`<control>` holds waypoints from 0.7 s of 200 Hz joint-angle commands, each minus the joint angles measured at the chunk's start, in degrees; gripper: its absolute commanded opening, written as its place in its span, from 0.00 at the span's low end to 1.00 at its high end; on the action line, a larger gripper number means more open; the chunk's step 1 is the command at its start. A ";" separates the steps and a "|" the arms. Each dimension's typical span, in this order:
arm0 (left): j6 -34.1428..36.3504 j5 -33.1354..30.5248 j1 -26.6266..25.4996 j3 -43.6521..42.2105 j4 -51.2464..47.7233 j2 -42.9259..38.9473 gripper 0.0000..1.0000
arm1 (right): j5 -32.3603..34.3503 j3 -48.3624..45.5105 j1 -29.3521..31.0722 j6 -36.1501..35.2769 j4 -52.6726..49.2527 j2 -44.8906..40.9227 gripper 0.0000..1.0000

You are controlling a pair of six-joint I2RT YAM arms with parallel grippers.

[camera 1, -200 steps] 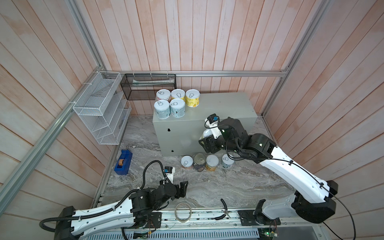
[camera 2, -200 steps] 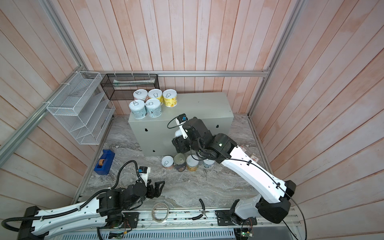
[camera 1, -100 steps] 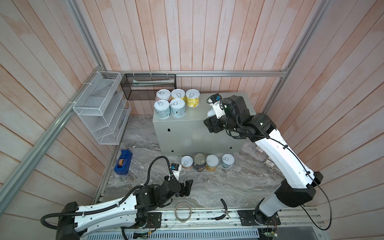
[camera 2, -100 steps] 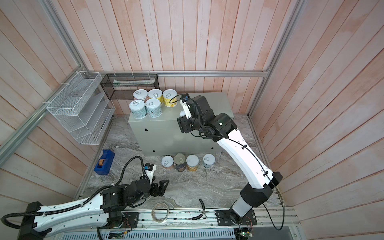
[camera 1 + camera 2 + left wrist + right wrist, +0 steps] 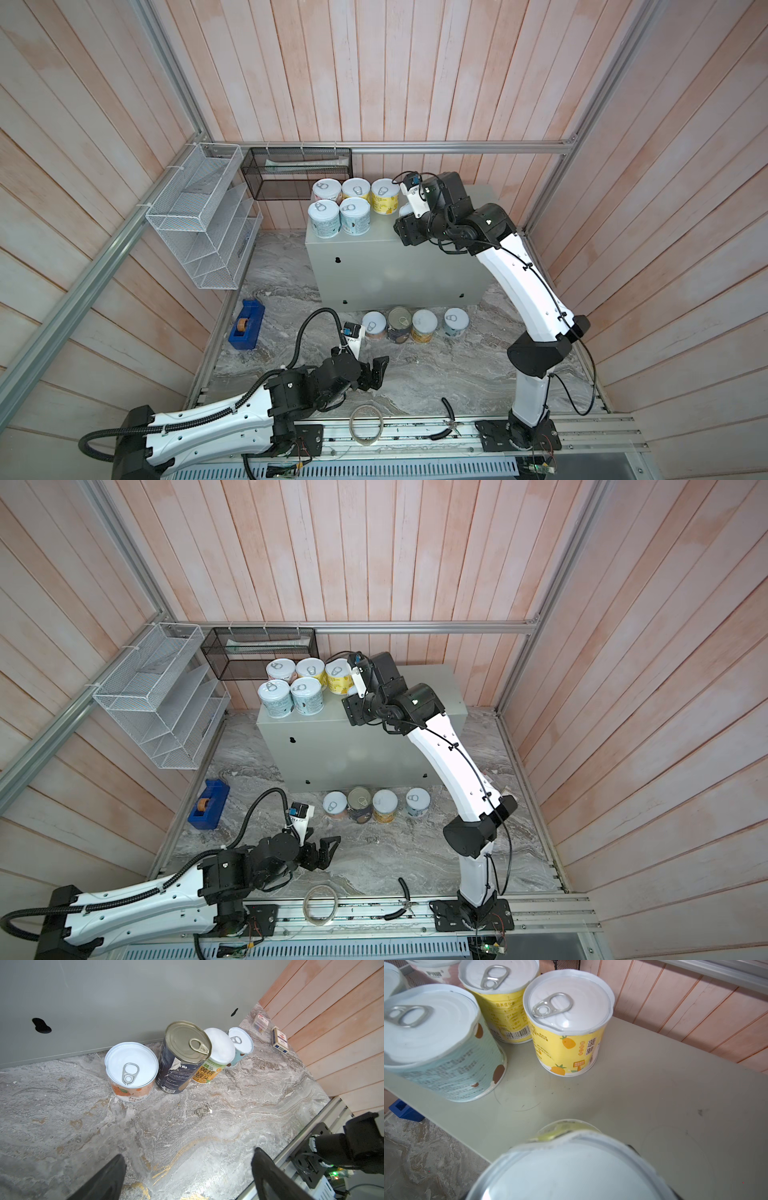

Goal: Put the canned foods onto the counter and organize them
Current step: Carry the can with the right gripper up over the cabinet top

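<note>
Right wrist | right hand [image 5: 407,222] grips green can [image 5: 571,1172] | over counter [image 5: 654,1088]

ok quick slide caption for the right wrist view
Gripped can over the counter, just short of the yellow pineapple can

The nearest can [image 5: 571,1172] is blurred, cut off at the edge.

Our counter [image 5: 424,688], five cans [image 5: 307,694] clustered at its far-left corner; four cans [image 5: 385,806] in a row on marble [image 5: 395,854] before it.
</note>
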 commanded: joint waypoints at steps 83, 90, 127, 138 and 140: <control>1.06 2.53 2.57 -1.99 3.07 -0.24 0.96 | -4.05 6.38 -0.45 0.21 4.56 4.41 0.00; 1.08 2.54 2.67 -2.06 2.95 -0.30 0.96 | -4.27 6.80 -0.45 0.27 4.64 4.89 0.00; 1.16 2.74 3.32 -2.29 1.34 -0.70 0.96 | -3.70 6.87 -0.38 0.58 5.66 6.11 0.18; 1.16 2.73 3.58 -2.25 0.74 -0.88 0.96 | -3.57 6.79 -0.36 0.65 5.96 6.22 0.21; 1.16 2.73 3.62 -2.25 0.69 -0.92 0.96 | -3.59 6.74 -0.36 0.63 6.03 6.27 0.22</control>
